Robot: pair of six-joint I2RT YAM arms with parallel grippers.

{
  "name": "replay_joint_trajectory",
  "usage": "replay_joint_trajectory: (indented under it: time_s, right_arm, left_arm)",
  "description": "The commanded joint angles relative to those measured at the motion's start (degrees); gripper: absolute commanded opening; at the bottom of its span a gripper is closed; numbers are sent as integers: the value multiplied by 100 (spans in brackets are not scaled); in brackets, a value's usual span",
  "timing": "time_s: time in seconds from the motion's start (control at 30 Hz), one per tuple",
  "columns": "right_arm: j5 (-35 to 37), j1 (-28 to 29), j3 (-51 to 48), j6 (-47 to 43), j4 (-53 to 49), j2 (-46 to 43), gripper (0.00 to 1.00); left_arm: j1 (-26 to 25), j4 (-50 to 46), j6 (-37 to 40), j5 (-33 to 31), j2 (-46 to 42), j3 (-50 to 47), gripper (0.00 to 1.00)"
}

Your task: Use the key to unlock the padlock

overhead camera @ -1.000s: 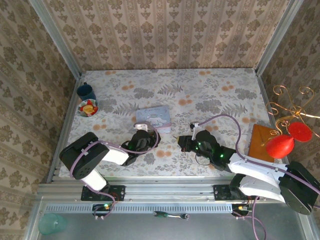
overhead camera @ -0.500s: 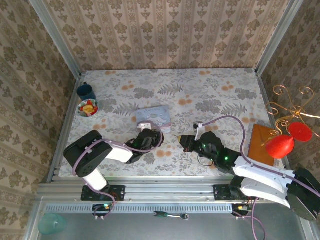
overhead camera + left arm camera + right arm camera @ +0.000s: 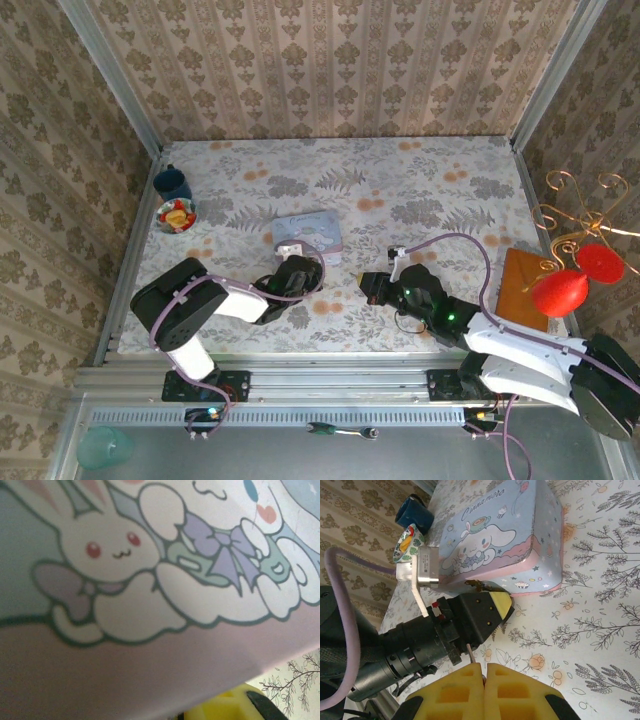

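right gripper (image 3: 483,670) pinched tight on key (image 3: 469,652), thin blade poking up from between pads. key light, stiff, slick; best held by bow, blade left free. left gripper (image 3: 492,606) nosed against tin (image 3: 515,540). small brassy bit at its tip, likely padlock (image 3: 479,584): dense, hard, take by body. cannot tell if left jaws grip it. right wrist view gives key and lock together; left wrist view gives tin's print close up; top view gives grippers near, not touching.
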Motion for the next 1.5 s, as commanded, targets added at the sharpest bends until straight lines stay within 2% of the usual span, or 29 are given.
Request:
replay_joint_trajectory:
  time_s: [0.0,0.1,0.33,0.57,0.83,1.13,1.47]
  right_arm:
    - [-168,-195,-226,340,454,116,0]
    - [-645,-626,-322,523,684,310,0]
    - [-1022,-727,-130,528,845,746,0]
    - [-1516,-769,-127,1145,2277,1716,0]
    - [-1434,-775,-16,1620,2674,2230,0]
    - [-1419,-767,-56,2397,3779,3176,0]
    - [-1733,-735,30,2555,4187,3721,0]
  left_arm:
    - [70,-277,-177,316,-98,28,18]
    - [206,-259,-282,759,-206,72,17]
    - [503,-918,-314,1242,-833,116,16]
    - [829,-797,-605,1771,-1000,126,15]
    - [987,-256,-945,2053,-1014,73,13]
    - [1192,55,-1116,2252,-1063,29,10]
    - [1262,132,-1298,2481,-1173,1,9]
